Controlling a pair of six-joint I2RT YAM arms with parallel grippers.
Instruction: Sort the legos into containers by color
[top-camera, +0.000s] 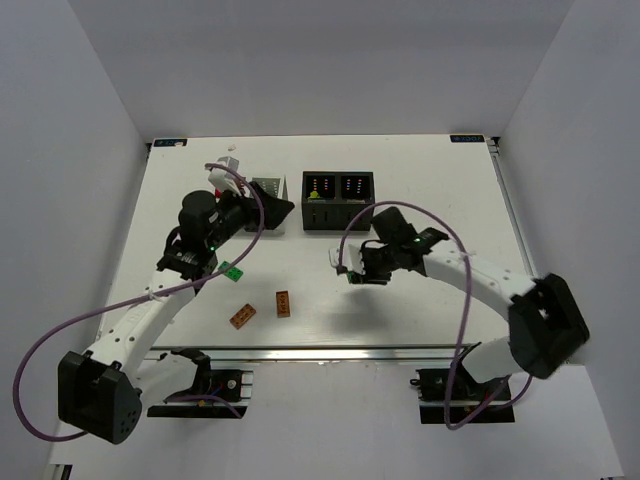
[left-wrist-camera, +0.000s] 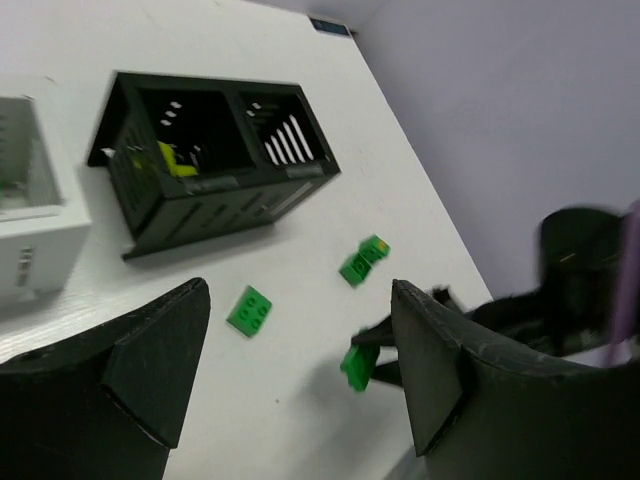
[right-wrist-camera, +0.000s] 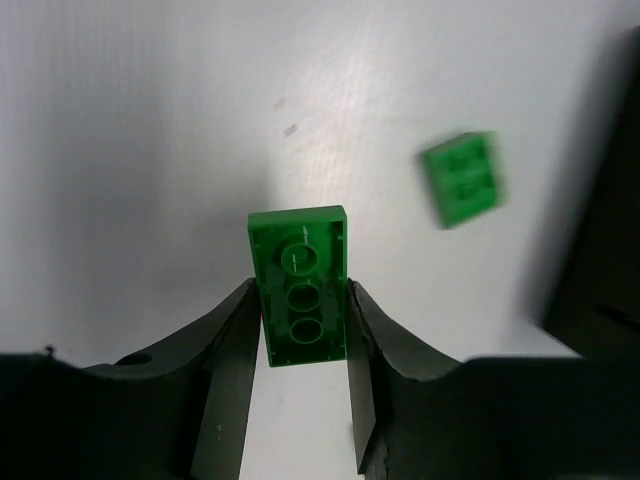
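My right gripper (right-wrist-camera: 302, 294) is shut on a green lego (right-wrist-camera: 298, 240), held just above the table with its hollow underside facing the camera. From above, the right gripper (top-camera: 350, 268) is in front of the black container (top-camera: 338, 214). That black container (left-wrist-camera: 215, 195) holds a yellow-green lego (left-wrist-camera: 172, 160) in one compartment. My left gripper (left-wrist-camera: 300, 300) hangs open and empty next to the white container (left-wrist-camera: 30, 235). A green and yellow-green piece (left-wrist-camera: 364, 262) lies nearby. Another green lego (top-camera: 232, 270) and two brown-orange legos (top-camera: 242, 316) (top-camera: 283, 303) lie nearer the front.
The left arm (top-camera: 190, 255) covers part of the white container (top-camera: 268, 188). White walls enclose the table on three sides. A blurred green brick (right-wrist-camera: 460, 180) lies to the right of the held one. Purple cables loop off both arms.
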